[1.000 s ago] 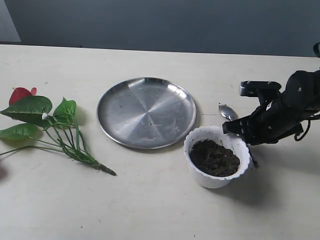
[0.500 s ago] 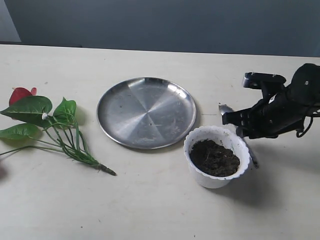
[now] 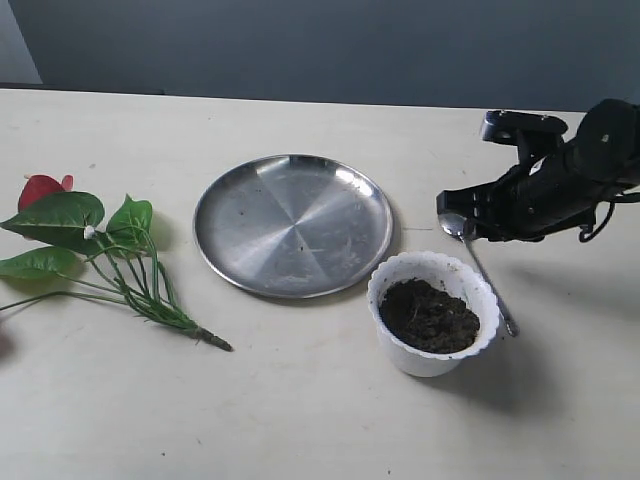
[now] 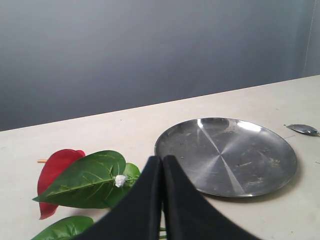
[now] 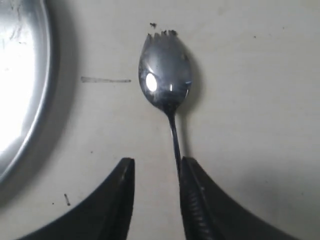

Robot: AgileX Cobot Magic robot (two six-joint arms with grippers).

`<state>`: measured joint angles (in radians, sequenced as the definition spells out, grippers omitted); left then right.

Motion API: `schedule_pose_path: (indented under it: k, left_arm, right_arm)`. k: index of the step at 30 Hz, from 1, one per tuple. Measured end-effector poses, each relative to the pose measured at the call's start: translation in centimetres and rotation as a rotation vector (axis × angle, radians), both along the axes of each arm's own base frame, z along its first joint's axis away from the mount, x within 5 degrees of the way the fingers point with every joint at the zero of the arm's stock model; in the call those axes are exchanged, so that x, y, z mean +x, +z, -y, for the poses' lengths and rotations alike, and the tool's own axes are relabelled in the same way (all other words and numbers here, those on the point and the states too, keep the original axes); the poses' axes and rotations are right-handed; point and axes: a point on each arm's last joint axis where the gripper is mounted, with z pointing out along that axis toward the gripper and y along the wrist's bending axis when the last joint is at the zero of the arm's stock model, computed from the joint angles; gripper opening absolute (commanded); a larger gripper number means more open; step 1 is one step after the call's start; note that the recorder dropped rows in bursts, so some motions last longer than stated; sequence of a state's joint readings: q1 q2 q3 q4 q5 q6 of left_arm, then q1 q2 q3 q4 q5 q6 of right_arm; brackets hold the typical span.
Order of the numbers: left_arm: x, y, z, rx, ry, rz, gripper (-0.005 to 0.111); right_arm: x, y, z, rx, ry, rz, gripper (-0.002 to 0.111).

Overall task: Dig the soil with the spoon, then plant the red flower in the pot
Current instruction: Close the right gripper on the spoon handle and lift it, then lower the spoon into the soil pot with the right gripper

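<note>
The spoon [image 5: 166,75] lies flat on the table right of the pot, its bowl [image 3: 455,225] toward the plate, a few crumbs at its tip. My right gripper [image 5: 156,162] hovers open over the handle, which runs alongside one finger [image 5: 192,190]; in the exterior view that gripper [image 3: 462,218] sits behind the pot. The white scalloped pot [image 3: 420,362] holds dark soil [image 3: 428,315]. At the far left lies the red flower [image 3: 45,188] with its green leaves. My left gripper [image 4: 162,160] is shut on nothing, well above the table.
A large round steel plate [image 3: 293,225] sits between the flower and the pot, also in the left wrist view [image 4: 225,155]. The spoon's bowl [image 4: 302,129] shows beyond it. A dark wall backs the table.
My right gripper has moved back and up from beside the pot's rim toward the spoon's bowl. The spoon stays on the table. Flower, plate and pot have not moved.
</note>
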<state>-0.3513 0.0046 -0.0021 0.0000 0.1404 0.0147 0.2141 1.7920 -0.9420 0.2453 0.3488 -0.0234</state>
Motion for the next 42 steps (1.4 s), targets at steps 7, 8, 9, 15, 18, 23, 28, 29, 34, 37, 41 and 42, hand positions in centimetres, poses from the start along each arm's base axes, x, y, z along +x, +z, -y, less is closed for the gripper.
schedule_pose_path:
  k: [7,8,9,15,18,23,28,29,34,37,41,42]
  left_arm:
    - [0.0,0.0,0.0,0.0,0.0,0.0,0.001]
    - [0.0,0.0,0.0,0.0,0.0,0.0,0.001]
    - [0.0,0.0,0.0,0.0,0.0,0.0,0.001]
    - [0.0,0.0,0.0,0.0,0.0,0.0,0.001]
    - [0.0,0.0,0.0,0.0,0.0,0.0,0.001]
    - [0.0,0.0,0.0,0.0,0.0,0.0,0.001]
    - [0.0,0.0,0.0,0.0,0.0,0.0,0.001]
    - [0.0,0.0,0.0,0.0,0.0,0.0,0.001]
    - [0.0,0.0,0.0,0.0,0.0,0.0,0.001]
    - [0.0,0.0,0.0,0.0,0.0,0.0,0.001]
    - [0.0,0.0,0.0,0.0,0.0,0.0,0.001]
    - [0.0,0.0,0.0,0.0,0.0,0.0,0.001]
  right_arm:
    - [2.4,-1.2,-0.6,-0.02,0.033,-0.066,0.032]
    - [2.4,-1.6,-0.6,-0.023,0.036,-0.083,0.032]
    - [2.5,-1.9,-0.6,-0.026,0.038,-0.095,0.032]
    - [2.4,-3.3,-0.5,-0.056,0.058,-0.142,0.032]
    - [2.4,-3.7,-0.4,-0.069,0.061,-0.149,0.03]
    - [2.6,-4.5,-0.3,-0.09,0.072,-0.164,0.012]
    - [2.6,-4.6,-0.2,-0.105,0.084,-0.167,-0.001]
    - [2.6,-4.6,-0.2,-0.105,0.084,-0.167,-0.001]
    - [2.5,-2.1,0.0,-0.135,0.12,-0.102,-0.001]
    - [2.0,2.7,0.5,-0.207,0.195,0.033,-0.001]
    - [-1.4,9.5,0.9,-0.344,0.448,0.117,-0.001]
    - [-2.9,11.0,0.5,-0.369,0.536,0.117,-0.001]
